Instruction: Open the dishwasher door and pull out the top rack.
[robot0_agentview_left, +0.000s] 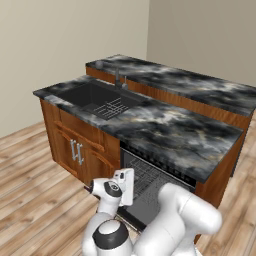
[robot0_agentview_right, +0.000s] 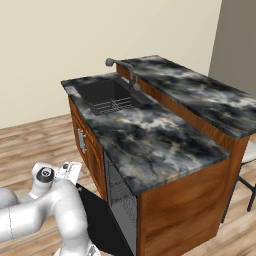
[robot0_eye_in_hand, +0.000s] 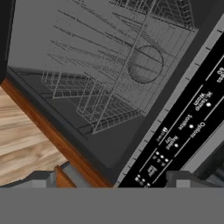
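Here the marble-topped bench (robot0_agentview_left: 165, 130) is the landmark. The dishwasher door (robot0_agentview_right: 102, 222) hangs open below the bench's front edge, a flat black panel dropped forward and down toward the wooden floor (robot0_agentview_left: 35, 165), next to the brown cabinet doors (robot0_agentview_left: 75, 150). Behind the door, inside the dark cavity under the bench, sits the top rack (robot0_eye_in_hand: 131, 57), a grey wire grid that lies within the tub and is not drawn out. The black sink (robot0_agentview_left: 97, 97) is sunk into the bench top at its far end, with a small wire grid inside and the faucet (robot0_agentview_right: 122, 67) just behind it. The tool (robot0_agentview_left: 125, 186) hovers in front of the bench at the open cavity, its fingers spread wide, pinching nothing.
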